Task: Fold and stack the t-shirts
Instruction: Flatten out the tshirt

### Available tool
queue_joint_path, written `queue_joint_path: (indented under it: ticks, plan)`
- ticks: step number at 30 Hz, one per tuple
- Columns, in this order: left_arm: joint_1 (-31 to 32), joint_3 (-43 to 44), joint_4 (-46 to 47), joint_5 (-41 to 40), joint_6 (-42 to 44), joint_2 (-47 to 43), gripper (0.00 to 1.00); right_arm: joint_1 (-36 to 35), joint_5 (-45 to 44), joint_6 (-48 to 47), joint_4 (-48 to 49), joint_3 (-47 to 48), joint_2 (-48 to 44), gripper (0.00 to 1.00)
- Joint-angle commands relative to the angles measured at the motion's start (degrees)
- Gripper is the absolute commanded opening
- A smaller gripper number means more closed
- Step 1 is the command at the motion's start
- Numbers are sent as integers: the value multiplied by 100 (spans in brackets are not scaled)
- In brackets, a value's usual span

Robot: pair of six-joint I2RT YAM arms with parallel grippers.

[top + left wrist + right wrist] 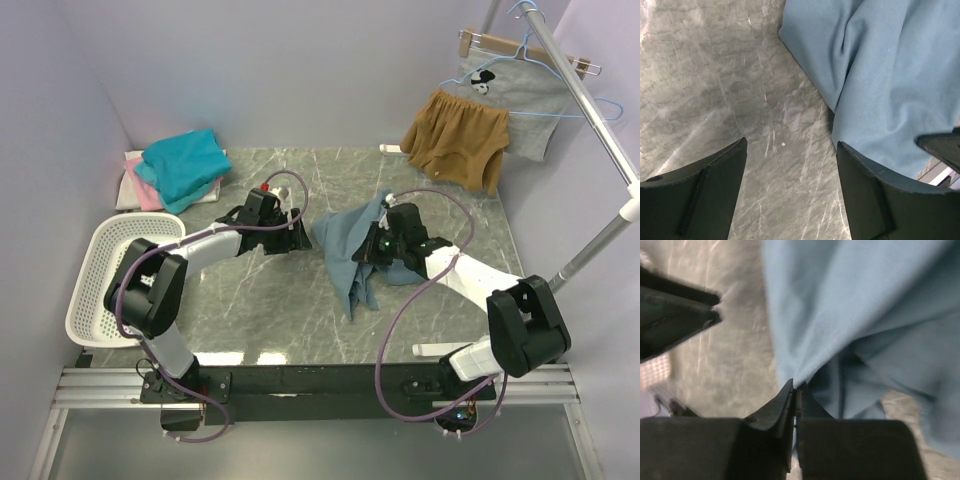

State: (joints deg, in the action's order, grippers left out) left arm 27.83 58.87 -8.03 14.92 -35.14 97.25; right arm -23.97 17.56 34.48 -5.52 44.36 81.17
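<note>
Wrist-view only — right claw (794,387) on tee (840,300)

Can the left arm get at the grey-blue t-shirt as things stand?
Probably yes. The left gripper hangs with jaws open over the table, and the grey-blue t-shirt lies right beside it, nothing between. The right gripper pinches another fold.

Left claw (791,145) wide, right claw (796,388) clamped

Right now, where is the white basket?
In the top view the white basket sits at the left table edge, beside the left arm, nearer than the teal shirt pile.
</note>
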Motion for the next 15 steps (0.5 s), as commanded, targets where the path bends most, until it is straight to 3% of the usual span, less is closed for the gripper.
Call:
queue_joint_path:
  ticks: [1, 8, 12, 15]
  plan:
    - [-6, 10, 74, -164, 51, -321, 76, -99, 923, -274, 394, 616, -32, 0]
    - [-24, 63, -294, -1066, -19, -496, 73, -407, 1390, -653, -238, 2540, 1497, 0]
    - [-111, -217, -252, -1639, -256, -944, 79, -591, 1408, -820, -800, 4093, 2595, 0]
    - [-191, -463, -137, -1974, -414, -1488, 84, -609, 1364, -890, -1003, 5062, 3448, 8]
